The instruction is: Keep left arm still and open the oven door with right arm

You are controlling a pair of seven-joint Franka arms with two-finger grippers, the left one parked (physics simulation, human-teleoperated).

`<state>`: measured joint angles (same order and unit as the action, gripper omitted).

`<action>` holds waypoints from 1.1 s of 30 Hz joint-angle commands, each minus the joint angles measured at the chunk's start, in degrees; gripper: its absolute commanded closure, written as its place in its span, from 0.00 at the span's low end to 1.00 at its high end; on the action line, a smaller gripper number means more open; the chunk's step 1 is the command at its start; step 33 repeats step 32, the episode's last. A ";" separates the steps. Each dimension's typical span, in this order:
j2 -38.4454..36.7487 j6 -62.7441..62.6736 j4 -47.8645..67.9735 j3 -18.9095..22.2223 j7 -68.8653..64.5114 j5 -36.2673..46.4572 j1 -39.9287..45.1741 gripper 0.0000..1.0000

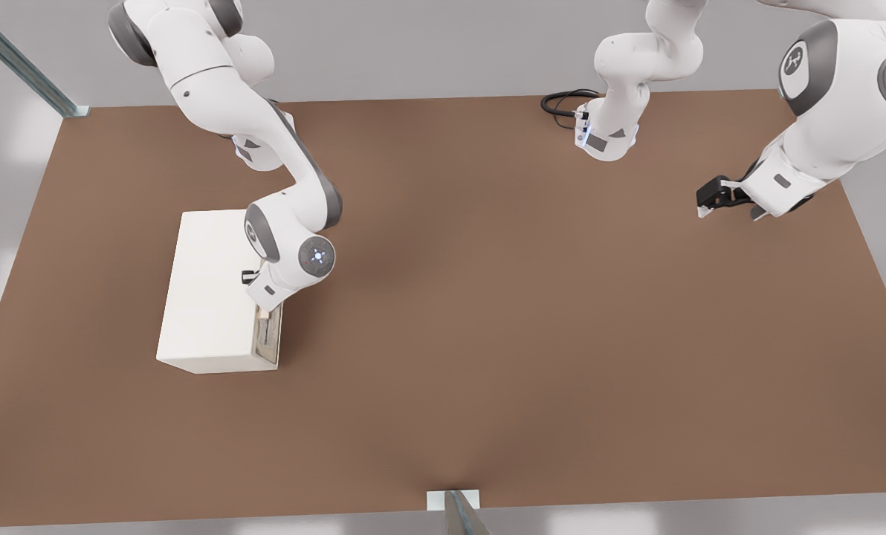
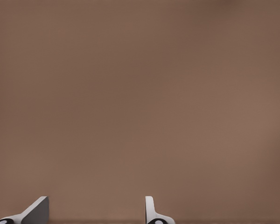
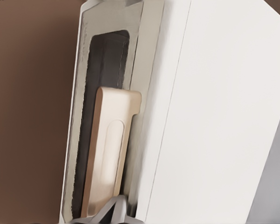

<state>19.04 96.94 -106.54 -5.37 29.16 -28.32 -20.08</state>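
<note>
Because the right wrist view looks straight down the door face, the handle is the nearest feature: a pale beige bar lying over the dark glass window of the oven door, with the gripper at the bar's near end. Only the tips of the fingers show there; whether they are released or clenched on the bar cannot be told.

In the front view, the oven sits on the table at about 9 o'clock from the table's centre. Its door faces 3 o'clock and appears closed, flush with the body. The right arm descends from 12 o'clock onto the door's middle.

Risk: contact sits at the very end of the handle. A pull from here could slip off the bar, or drag the whole oven across the table rather than swing the door.
</note>
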 commanded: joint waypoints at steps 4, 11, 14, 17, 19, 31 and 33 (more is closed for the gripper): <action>-0.41 0.35 0.90 -0.26 6.00 0.46 -1.10 0.79; 5.83 -8.08 20.93 -1.22 -20.79 19.35 10.14 0.00; -0.84 -10.80 21.46 -1.05 -33.64 24.89 19.99 0.00; -13.23 -11.51 13.82 -0.78 -33.91 27.71 23.86 0.00; -15.70 -11.42 11.88 -0.61 -33.91 27.53 23.95 0.00; -17.54 -10.02 9.25 -0.61 -33.91 26.92 23.95 0.00; -17.54 -10.02 9.25 -0.61 -33.99 26.92 23.95 0.00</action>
